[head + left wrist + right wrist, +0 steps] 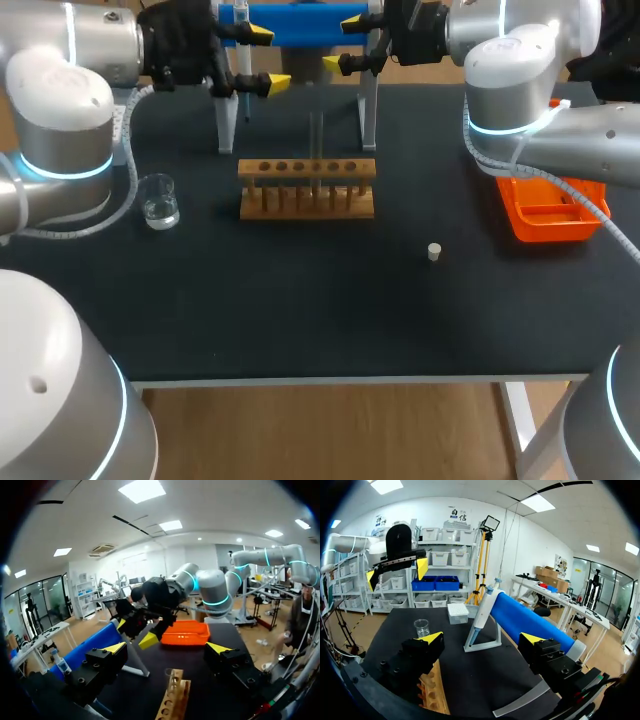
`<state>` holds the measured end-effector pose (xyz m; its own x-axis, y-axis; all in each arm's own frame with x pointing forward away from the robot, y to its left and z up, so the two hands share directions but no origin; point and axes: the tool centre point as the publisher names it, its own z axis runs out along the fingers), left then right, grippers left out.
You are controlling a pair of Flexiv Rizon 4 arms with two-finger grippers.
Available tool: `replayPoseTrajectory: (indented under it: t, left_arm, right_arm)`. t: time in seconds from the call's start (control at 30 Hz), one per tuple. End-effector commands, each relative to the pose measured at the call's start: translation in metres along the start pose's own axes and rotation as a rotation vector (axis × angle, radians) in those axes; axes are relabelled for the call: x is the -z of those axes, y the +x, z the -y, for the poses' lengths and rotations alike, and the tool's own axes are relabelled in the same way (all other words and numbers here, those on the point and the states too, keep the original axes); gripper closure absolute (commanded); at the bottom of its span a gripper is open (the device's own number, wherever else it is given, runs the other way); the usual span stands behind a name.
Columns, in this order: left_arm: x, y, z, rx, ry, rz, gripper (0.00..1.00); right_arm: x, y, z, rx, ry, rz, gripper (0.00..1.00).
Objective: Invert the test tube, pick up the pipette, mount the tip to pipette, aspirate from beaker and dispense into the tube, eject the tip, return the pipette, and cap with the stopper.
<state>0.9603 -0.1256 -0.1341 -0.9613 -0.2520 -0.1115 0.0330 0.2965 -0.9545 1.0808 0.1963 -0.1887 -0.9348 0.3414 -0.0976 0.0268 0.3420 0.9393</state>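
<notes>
Item: test tube (316, 140), clear glass, standing upright in a wooden rack (307, 200) placed centrally on the table (300, 310), toward its far edge; long axis vertical, upper part proud of the rack. Left gripper (270, 58): fingers spread, holding nothing, raised over the far edge, left of the tube. Right gripper (344, 44): fingers likewise spread and empty, raised over the far edge, just right of the tube's line. The tube lies below both and toward the near edge. The right gripper looks slightly the nearer, so the inverting lift probably suits it, taking the exposed glass from the side. Pipette (482, 611): hung at the left end of the blue-barred stand (290, 22) along the far edge, untouched. Beaker (158, 200): near the left edge, a little clear liquid inside. Stopper (434, 251): loose, right of centre. Orange tray (545, 215): at the right edge. Tip box (458, 612): white, toward the far-left corner.
</notes>
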Motion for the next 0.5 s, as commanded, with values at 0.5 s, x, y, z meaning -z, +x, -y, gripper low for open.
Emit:
replayPoseTrajectory:
  t: [0.5]
  left_arm:
    - [-0.032,0.019,-0.03,0.01,-0.046,-0.078,0.0]
  right_arm:
    - [0.0,-0.001,0.0,-0.001,0.002,-0.003,0.0]
